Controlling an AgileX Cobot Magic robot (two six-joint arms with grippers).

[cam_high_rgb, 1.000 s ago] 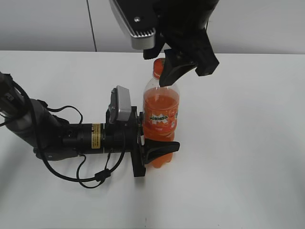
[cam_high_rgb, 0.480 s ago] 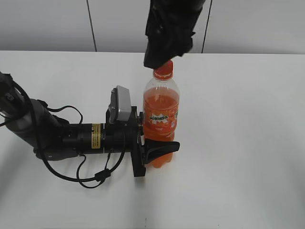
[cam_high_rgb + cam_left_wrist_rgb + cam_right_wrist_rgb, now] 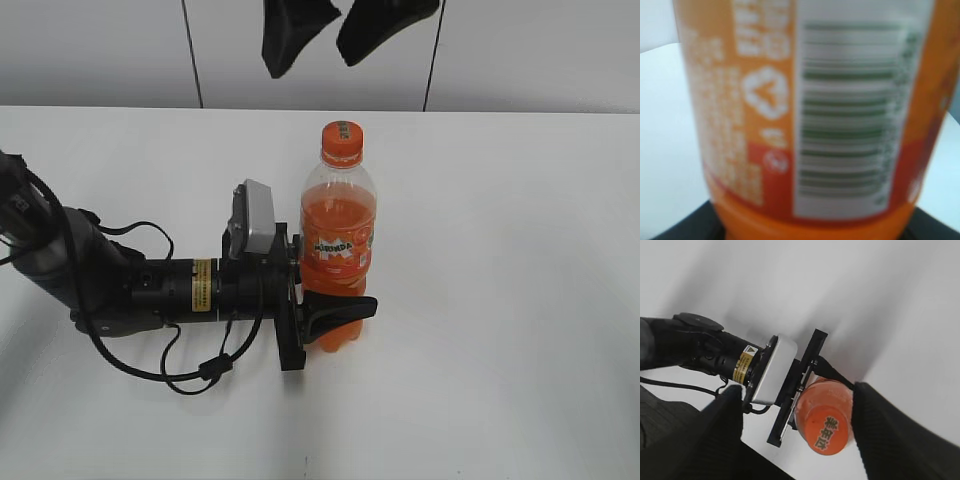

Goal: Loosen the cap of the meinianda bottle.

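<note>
The meinianda bottle stands upright on the white table, full of orange liquid, with its orange cap on. My left gripper lies low on the table and is shut on the bottle's lower body; the left wrist view shows the label blurred and very close. My right gripper is open and empty, well above the cap at the top edge. In the right wrist view its two black fingers straddle the cap from above without touching it.
The left arm's black body and looped cables lie across the table's left half. The white table extends to the right and front. A grey wall panel stands behind.
My right gripper opened a little more, turned about a quarter turn, and rose to the top edge. The bottle and left gripper have not moved.
</note>
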